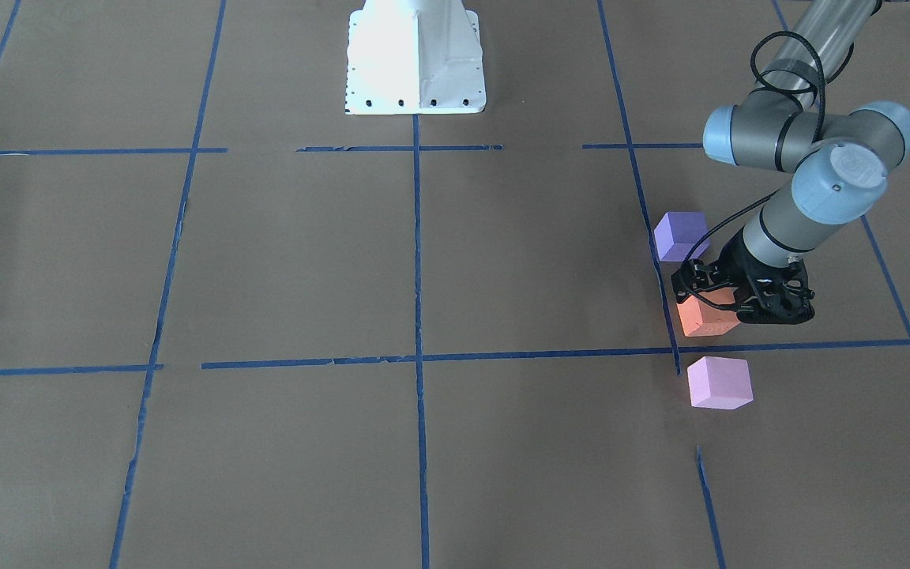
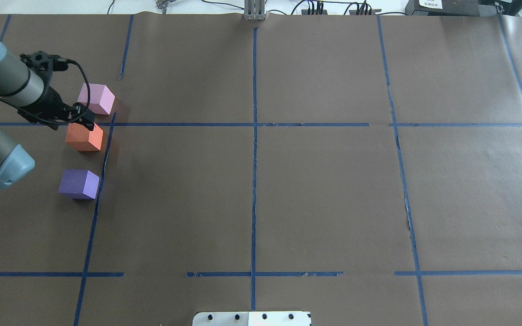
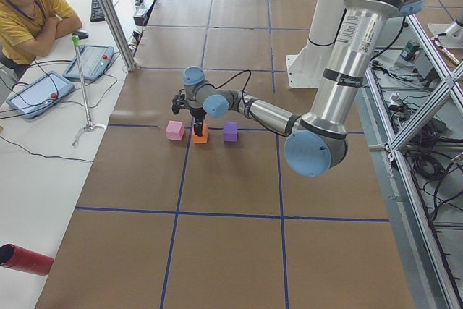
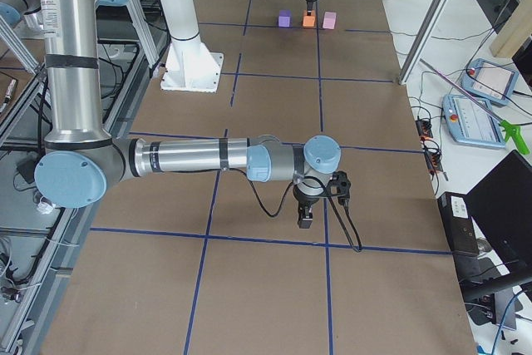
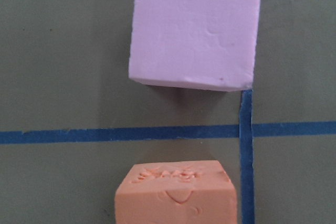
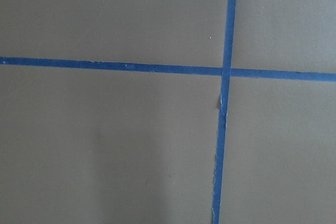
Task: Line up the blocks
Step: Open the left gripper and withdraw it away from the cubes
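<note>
- Orange block (image 2: 84, 137) sits in the middle of a row of three, on the left side of the brown table (image 2: 324, 194).
- The purple block (image 2: 79, 183) is nearer to the robot. The pink block (image 2: 96, 98) is farther away. None of the blocks touch each other.
- A blue tape line (image 2: 99, 190) runs just to the right of the row.
- A second tape line (image 5: 105, 136) crosses between the orange block and the pink block.
- The left gripper (image 2: 84, 121) is just above the orange block. I cannot tell if its fingers squeeze the block or stand apart.
- The right gripper (image 4: 306, 218) hangs well above the right side of the table, by a tape crossing (image 6: 227, 71). I cannot tell if its fingers are apart or together.
</note>
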